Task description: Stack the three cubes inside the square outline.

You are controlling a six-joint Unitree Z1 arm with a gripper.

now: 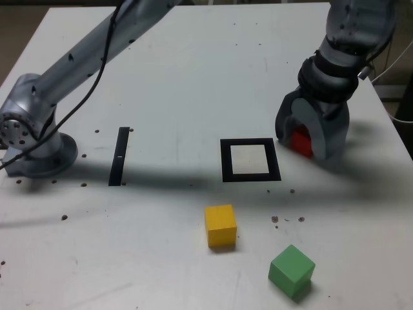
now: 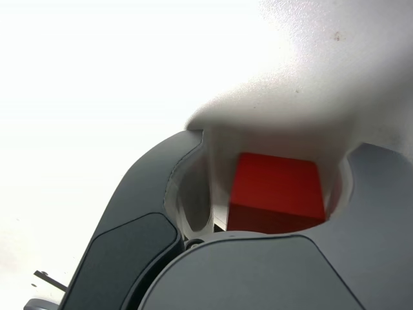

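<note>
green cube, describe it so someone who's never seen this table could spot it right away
On the white table, find the square outline of black tape near the middle. Nearer the camera lie two loose blocks; the green cube is the nearest, toward the exterior view's right. Its neighbour, the yellow cube, sits closer to the outline.

Item count on the white table (image 1: pixel 193 77):

- Cubes — three: one red cube (image 1: pixel 301 142), one yellow cube (image 1: pixel 221 225), one green cube (image 1: pixel 292 270).
- Square outline (image 1: pixel 250 160) — one.
- Narrow black strip (image 1: pixel 119 155) — one.
- Robot arm — one, with one gripper (image 1: pixel 308 139).
</note>
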